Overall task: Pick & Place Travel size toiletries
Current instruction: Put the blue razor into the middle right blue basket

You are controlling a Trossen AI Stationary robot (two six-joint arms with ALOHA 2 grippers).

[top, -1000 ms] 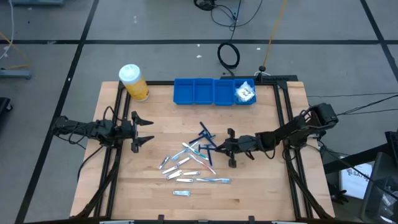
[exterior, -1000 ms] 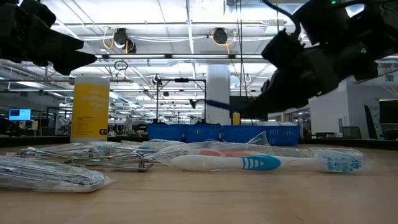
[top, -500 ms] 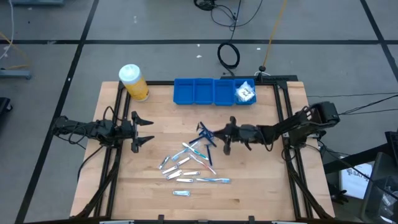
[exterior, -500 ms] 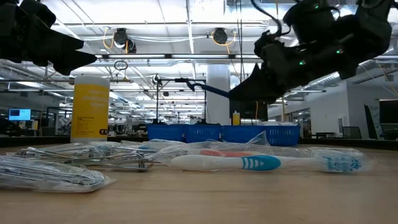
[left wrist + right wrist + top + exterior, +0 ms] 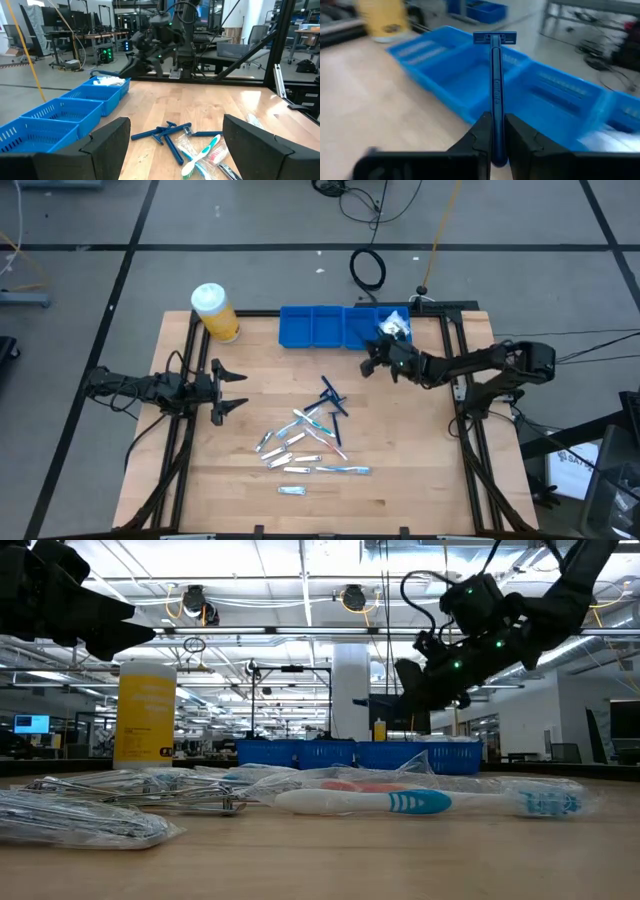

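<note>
My right gripper (image 5: 368, 363) hovers just in front of the blue tray (image 5: 330, 327), shut on a dark blue razor (image 5: 495, 75). In the low view it hangs high above the table (image 5: 405, 690). The other toiletries lie in a loose pile (image 5: 308, 438) mid-table: four dark blue razors (image 5: 332, 398), blue-white toothbrushes (image 5: 343, 470) and small wrapped packets (image 5: 278, 448). My left gripper (image 5: 236, 388) waits open at the table's left side, fingers pointing at the pile (image 5: 172, 135). My right gripper pinches the razor's handle (image 5: 495, 112) near its free end between the two fingers (image 5: 481, 131). The handle runs on past the fingertips, with the razor's head (image 5: 495, 37) out in front. The fingers point roughly level toward the table's far left. The razor is lifted clear over the tray's near wall.
A white wrapped packet (image 5: 394, 328) lies in the tray's rightmost compartment. A yellow white-capped jar (image 5: 215, 312) stands at the table's far left corner. Black rails (image 5: 455, 380) run along both table sides. Bare wood shows between the pile and the tray.
My right gripper has risen from the pile's right side and travelled toward the far edge up to the blue tray, its arm stretching out, carrying the razor lifted clear. The pile and my left arm have stayed put.
</note>
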